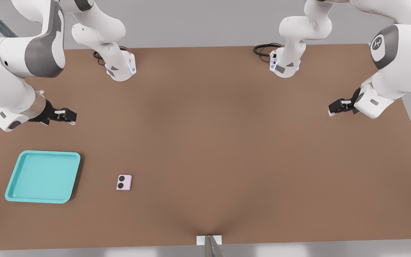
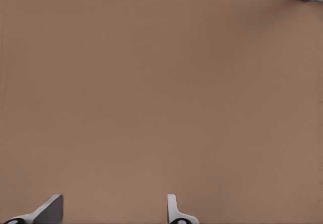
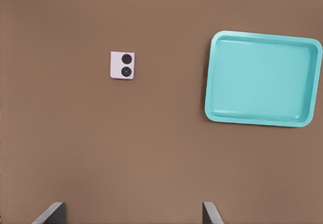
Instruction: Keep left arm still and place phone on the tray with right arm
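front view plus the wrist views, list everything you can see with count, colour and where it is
phone: one, pale pink-lilac with two black round lenses, flat on the table, just to the front view's right of the tray and apart from it
tray: one, turquoise, nothing in it, near the table's corner at the front view's lower left
table: one, brown, under everything
cables: two black loops, one by each arm base at the far edge
right arm: one, white and grey, at the front view's left
grippers: two, black, open and holding nothing, one above the table beyond the tray, the other at the front view's right
left arm: one, white with a logo cap, at the front view's right
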Available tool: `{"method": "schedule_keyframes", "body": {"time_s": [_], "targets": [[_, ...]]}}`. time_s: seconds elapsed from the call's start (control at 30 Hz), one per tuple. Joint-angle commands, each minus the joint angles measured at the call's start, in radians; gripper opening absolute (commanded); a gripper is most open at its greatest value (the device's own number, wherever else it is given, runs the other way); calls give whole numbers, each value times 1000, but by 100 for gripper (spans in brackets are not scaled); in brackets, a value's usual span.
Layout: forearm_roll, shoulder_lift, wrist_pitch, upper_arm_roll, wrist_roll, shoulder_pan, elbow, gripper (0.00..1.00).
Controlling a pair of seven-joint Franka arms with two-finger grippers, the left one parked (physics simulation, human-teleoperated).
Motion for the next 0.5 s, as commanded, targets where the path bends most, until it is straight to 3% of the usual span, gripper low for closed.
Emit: {"method": "schedule_keyframes", "body": {"time_s": [0.0,0.13,0.3,0.47], "targets": [[14,0,60,1,-13,0,-1,100],[12,106,109,27,-5,4,27,100],[18,356,422,59,7,27,19,100],[34,506,617,65,110,57,18,100]]}}
